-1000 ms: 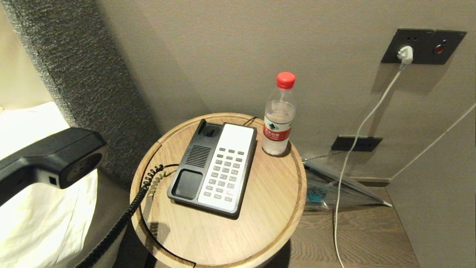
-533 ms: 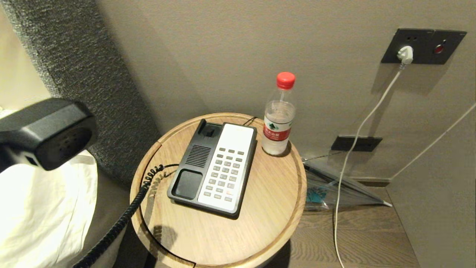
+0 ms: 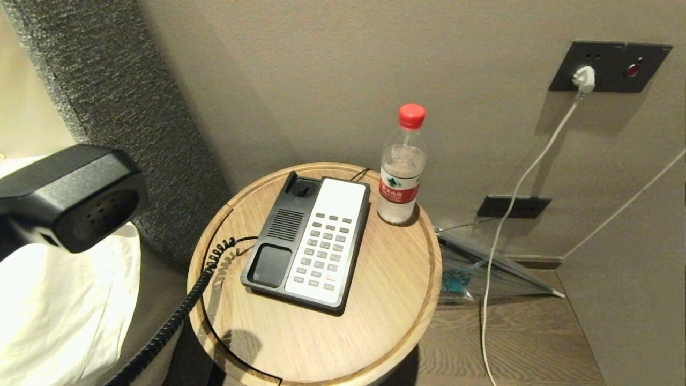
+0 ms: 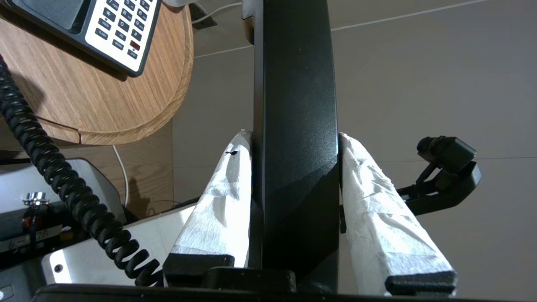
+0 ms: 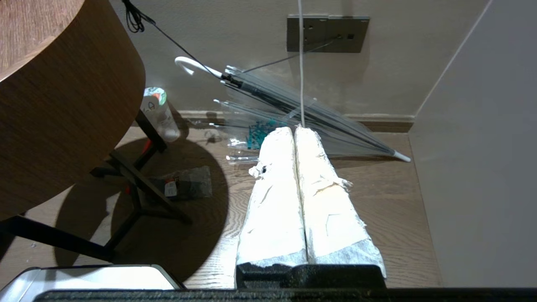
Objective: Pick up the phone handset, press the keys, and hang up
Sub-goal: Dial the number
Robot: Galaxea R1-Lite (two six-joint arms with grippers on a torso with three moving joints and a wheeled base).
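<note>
One step of three looks done: the left gripper [image 4: 295, 140] has its two white-wrapped fingers [image 4: 218, 201] closed partway against the flanks of the long black plastic phone handset [image 4: 295, 126], which hangs in the air off the left edge of the round wooden side table [image 3: 375, 321], well apart from the black-and-white phone base [image 3: 308, 241]. Pressing the grey keys [image 3: 324, 252] and hanging up remain, by this reading. The black coiled cord [image 3: 171, 327] trails over the table's left edge. Only the left wrist view shows the grip; the head view shows just the handset's perforated end. The right gripper [image 5: 297, 134], fingers pressed together and empty, appears only in its own view, low beside the table.
</note>
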